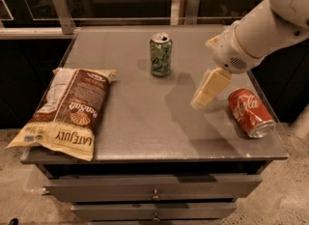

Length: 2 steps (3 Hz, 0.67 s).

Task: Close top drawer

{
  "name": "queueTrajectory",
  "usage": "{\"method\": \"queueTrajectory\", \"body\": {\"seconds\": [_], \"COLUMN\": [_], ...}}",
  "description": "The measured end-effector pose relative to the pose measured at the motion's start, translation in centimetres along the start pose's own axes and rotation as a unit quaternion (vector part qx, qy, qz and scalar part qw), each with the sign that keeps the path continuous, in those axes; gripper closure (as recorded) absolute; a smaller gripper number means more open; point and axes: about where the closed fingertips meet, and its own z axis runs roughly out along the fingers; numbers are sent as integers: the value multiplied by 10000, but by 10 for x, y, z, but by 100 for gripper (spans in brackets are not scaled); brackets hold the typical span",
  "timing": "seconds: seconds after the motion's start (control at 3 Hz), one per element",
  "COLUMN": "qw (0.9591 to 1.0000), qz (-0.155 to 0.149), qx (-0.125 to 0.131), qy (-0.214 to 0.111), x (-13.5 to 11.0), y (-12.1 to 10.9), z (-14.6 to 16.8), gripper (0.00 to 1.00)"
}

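The top drawer (154, 186) lies below the tool (202, 99) and nearer the camera, under the worktop's (145, 137) front edge, and it appears slightly pulled out. Its long axis runs side to side, with the knob (155, 193) to the tool's left in view. The tool hangs above the worktop, holding nothing; it is open. A red can (250, 112) lies just beside it. The lower drawer front (154, 210) is cut off.
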Motion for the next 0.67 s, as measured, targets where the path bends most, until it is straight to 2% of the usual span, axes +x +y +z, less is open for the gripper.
{"method": "queueTrajectory", "body": {"seconds": [0.33,0.67], "qw": [9986,9947], "qz": [146,168], "qx": [73,43], "qy": [-512,-1014], "x": [-20,-49], "y": [-28,-50], "z": [32,56], "gripper": [0,0]}}
